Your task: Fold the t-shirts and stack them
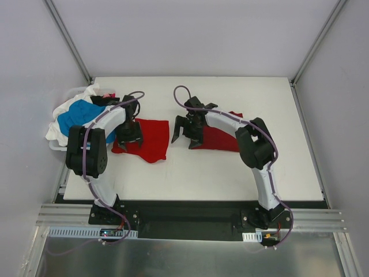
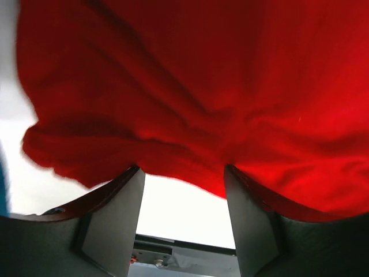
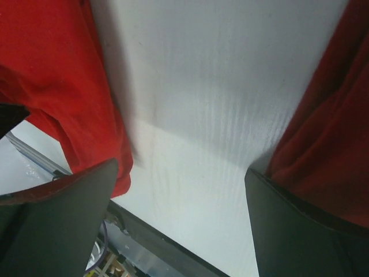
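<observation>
You have a bare strip of desk (image 1: pixel 190 173) between the two red shirts, and the right gripper (image 1: pixel 185 134) hangs over it with jaws wide, only white surface between them. The left shirt (image 1: pixel 154 141) lies just beside that strip on one side, the right shirt (image 1: pixel 222 138) on the other. The whole near band of the desk is free, and so is the far band beyond both arms. At the far left corner a pile of shirts (image 1: pixel 72 118) blocks your way, and the left gripper (image 1: pixel 130 137) sits over the left shirt's near edge beside it, jaws apart
</observation>
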Tool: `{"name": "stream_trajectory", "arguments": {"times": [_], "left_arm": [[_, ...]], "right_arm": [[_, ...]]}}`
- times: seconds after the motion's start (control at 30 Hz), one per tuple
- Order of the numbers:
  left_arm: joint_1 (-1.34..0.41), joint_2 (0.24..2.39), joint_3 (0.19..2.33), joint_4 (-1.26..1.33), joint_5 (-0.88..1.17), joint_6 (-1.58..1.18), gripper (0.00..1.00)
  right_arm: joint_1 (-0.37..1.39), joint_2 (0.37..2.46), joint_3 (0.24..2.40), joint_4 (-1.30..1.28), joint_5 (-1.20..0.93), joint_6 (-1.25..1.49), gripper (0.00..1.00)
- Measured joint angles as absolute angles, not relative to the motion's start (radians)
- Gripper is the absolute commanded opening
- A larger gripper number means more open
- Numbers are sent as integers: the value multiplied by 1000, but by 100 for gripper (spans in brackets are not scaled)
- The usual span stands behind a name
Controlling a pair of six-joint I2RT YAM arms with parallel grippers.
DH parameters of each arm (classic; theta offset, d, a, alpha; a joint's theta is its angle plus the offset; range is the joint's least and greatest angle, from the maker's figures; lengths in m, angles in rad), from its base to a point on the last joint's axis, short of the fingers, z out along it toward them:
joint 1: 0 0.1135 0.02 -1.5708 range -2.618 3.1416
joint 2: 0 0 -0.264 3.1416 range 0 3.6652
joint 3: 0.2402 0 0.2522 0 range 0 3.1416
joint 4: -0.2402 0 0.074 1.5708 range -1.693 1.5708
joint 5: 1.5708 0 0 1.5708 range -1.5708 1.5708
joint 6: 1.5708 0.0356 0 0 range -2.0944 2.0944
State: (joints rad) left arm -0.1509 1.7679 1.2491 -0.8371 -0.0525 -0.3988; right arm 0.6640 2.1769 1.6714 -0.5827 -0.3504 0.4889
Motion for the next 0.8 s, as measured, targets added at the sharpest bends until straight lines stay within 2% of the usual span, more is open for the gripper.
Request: {"name": "stream_trajectory", "arguments": {"times": [0.03,0.07,0.13,0.17,0.2,0.27,0.5,0.8], "left_arm": [[-151,1792,1258,-837,-45,-399,52],[-151,1807,1263,-837,-38,-400,45],[-151,1836,1280,-839,-26,-404,16],[-151,1843,1291,-841,-24,-406,5],[-151,1845,1306,-845,-19,-408,0],[-151,1840,1356,-855,-10,-408,0],[-164,1747,1514,-857,18,-426,0],[-183,1621,1415,-905,26,-433,0]], "right_arm": [[665,2177,1671,-583,-350,485,96],[667,2177,1671,-582,-349,484,94],[669,2175,1671,-588,-344,470,85],[669,2173,1671,-595,-339,461,74],[670,2170,1671,-601,-332,453,70],[671,2159,1671,-617,-320,435,65],[673,2103,1671,-643,-303,415,65],[674,2101,1688,-664,-300,406,65]]}}
